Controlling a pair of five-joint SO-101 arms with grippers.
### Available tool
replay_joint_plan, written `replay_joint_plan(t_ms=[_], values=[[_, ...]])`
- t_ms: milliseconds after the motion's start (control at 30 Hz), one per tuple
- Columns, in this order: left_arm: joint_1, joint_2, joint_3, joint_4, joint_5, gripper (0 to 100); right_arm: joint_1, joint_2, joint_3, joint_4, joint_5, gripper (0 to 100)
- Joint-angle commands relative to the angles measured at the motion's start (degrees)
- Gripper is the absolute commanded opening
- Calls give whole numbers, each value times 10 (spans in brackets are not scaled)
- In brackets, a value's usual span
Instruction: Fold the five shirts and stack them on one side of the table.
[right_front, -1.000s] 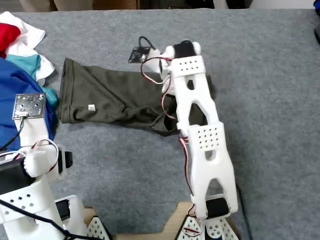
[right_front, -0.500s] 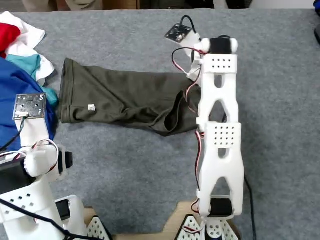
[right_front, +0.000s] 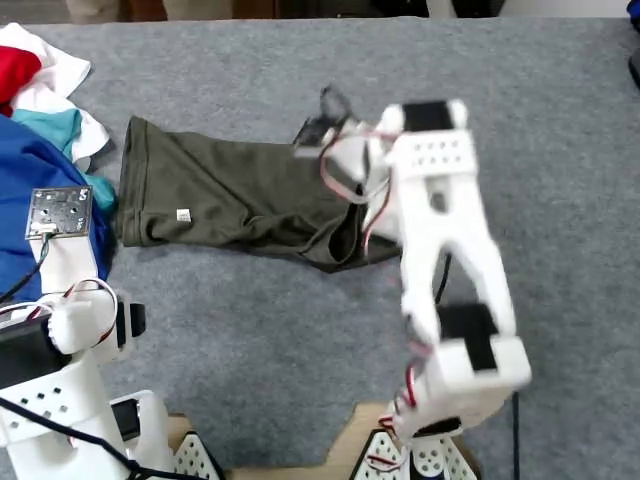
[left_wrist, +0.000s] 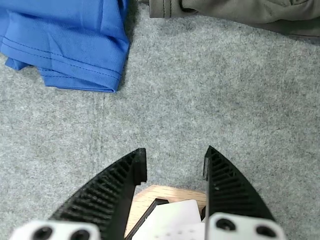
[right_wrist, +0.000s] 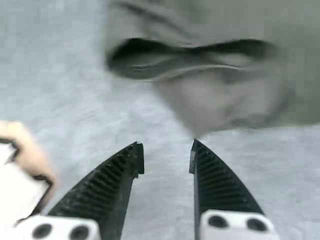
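Right gripper (right_wrist: 166, 146) spread, empty; olive shirt (right_wrist: 220, 85) edge just ahead of tips, likely lined up for fold grab. Left gripper (left_wrist: 175, 154) spread, idle; blue shirt (left_wrist: 65, 40) ahead.

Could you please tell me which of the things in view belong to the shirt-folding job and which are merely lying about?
Job:
olive shirt
blue shirt
teal shirt
white shirt
red shirt
right tool, open by the olive shirt
left tool, open

Lying about:
wooden board at the arms' bases
dark object at the table's far right edge
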Motion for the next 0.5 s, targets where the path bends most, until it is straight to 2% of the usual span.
replay_joint_plan(t_ms=[0, 233, 467], values=[[3, -3, 0, 4, -4, 200, -63, -113, 115, -31, -25, 171], [2, -3, 0, 4, -3, 198, -152, -138, 193, -126, -210, 171], [2, -4, 0, 4, -2, 198, -166, -138, 198, -208, -326, 171]])
